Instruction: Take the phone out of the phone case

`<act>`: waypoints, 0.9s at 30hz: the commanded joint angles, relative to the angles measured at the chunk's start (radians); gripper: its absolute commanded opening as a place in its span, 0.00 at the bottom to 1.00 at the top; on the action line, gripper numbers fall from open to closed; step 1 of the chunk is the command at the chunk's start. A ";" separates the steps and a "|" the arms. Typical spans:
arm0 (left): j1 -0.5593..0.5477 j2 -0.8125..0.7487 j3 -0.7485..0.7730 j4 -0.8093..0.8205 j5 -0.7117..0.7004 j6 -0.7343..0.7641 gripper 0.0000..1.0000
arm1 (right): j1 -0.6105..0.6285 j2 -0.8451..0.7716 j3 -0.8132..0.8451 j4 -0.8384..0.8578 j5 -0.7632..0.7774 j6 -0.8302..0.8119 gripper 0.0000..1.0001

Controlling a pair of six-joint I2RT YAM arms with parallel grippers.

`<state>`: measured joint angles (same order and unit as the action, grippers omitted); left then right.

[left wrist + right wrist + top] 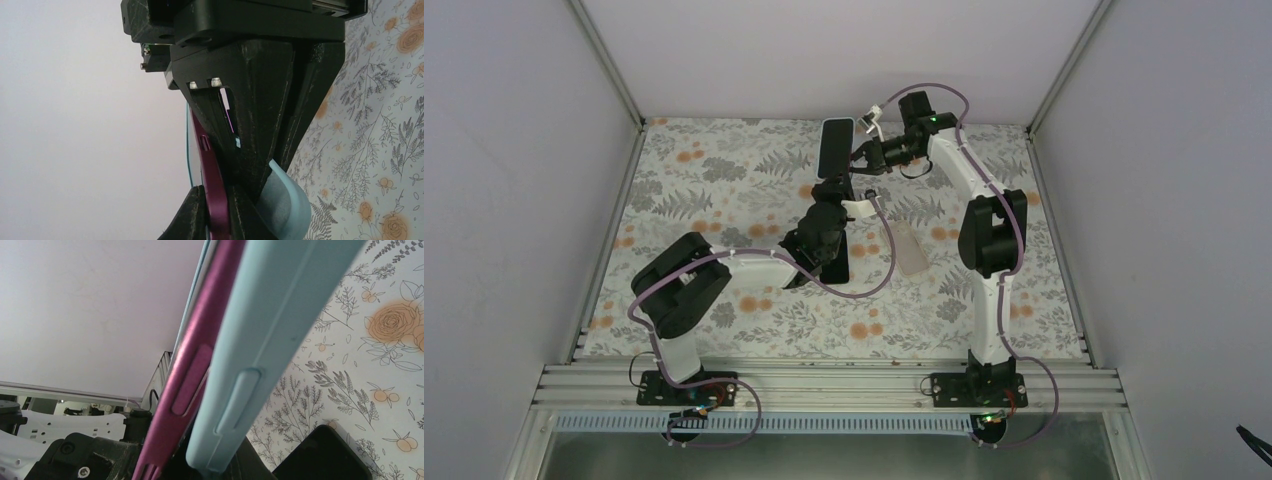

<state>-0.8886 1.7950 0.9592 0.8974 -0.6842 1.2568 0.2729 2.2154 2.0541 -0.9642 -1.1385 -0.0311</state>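
Note:
The phone [834,145] is held nearly flat above the middle of the flowered table. My left gripper [832,190] is shut on its near end. In the left wrist view its purple edge [212,170] runs down between my fingers [192,217], and the left gripper [217,212] pinches it. The light blue phone case [287,200] is bent away from the phone on the right. My right gripper [861,157] comes in from the right, shut on the case's edge. In the right wrist view the case [270,330] stands slightly apart from the purple phone [200,355]. The right gripper [220,472] is mostly hidden at the bottom.
A pale translucent case [911,250] lies flat on the table right of centre. A dark flat slab [836,264] lies under my left wrist, also seen as a black slab [325,455]. Grey walls close the table on three sides.

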 commanded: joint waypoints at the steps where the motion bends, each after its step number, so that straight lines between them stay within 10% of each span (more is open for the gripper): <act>1: -0.036 -0.115 -0.014 0.033 -0.112 0.052 0.02 | -0.135 0.035 0.031 0.219 0.469 -0.161 0.03; 27: -0.054 -0.164 -0.005 0.009 -0.107 0.135 0.02 | -0.148 0.006 -0.029 0.247 0.527 -0.223 0.03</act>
<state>-0.9024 1.7603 0.9573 0.8394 -0.6804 1.2903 0.2729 2.1921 2.0327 -0.9741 -1.1248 -0.0784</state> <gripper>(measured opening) 0.088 0.071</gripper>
